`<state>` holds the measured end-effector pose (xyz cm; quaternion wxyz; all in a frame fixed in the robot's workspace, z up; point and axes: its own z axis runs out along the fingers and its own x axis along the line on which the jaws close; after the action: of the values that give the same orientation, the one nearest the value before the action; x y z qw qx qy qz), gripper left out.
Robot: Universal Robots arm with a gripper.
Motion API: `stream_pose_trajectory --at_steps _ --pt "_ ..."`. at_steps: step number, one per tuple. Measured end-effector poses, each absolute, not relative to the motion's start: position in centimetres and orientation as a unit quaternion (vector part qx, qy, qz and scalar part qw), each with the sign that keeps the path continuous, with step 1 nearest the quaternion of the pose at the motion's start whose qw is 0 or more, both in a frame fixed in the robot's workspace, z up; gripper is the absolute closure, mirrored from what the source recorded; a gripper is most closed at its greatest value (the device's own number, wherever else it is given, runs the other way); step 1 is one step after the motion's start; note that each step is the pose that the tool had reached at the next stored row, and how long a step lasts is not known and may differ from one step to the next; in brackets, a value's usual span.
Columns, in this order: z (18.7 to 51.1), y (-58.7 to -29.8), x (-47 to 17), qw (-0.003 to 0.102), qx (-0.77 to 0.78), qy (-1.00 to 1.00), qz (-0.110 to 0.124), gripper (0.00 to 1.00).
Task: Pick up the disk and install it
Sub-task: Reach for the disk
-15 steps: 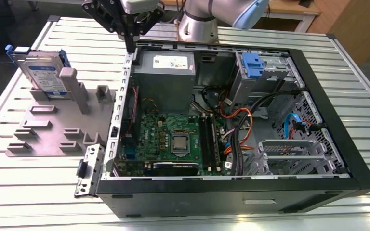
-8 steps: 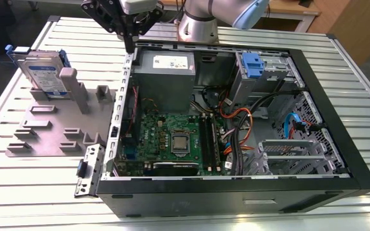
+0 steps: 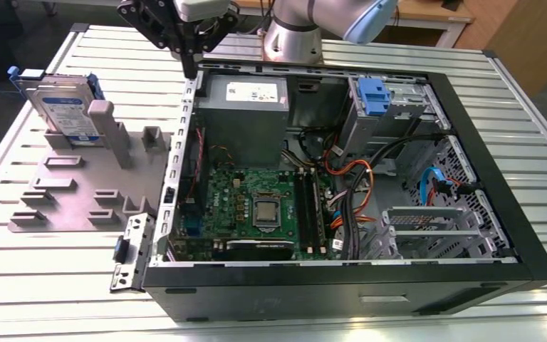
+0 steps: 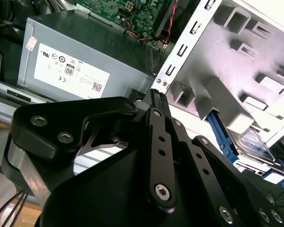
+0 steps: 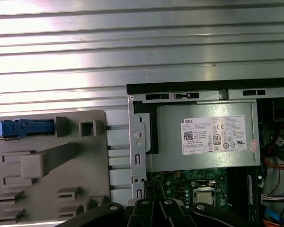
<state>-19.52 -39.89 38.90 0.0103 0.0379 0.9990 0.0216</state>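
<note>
The disk (image 3: 63,107) stands on edge in a slot of the grey holder (image 3: 74,189) on the desk (image 3: 45,285), at the exterior view's left. Its blue bracket shows along its edges and nothing touches it. The fingers (image 3: 190,60) hang pressed together and empty over the rear wall of the open computer case (image 3: 473,153), beside the power supply (image 3: 245,107) and apart from the disk. I judge the pick-up has not begun. A grasp would call for parting the fingers, bringing them above the holder, and lining them up either side of the disk's upper edge.
</note>
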Motion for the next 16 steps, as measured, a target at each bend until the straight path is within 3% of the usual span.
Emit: stream_pose_trajectory --at_steps 16 --pt "38.7 -39.89 -20.29 0.01 0.038 0.999 0.022 0.89"
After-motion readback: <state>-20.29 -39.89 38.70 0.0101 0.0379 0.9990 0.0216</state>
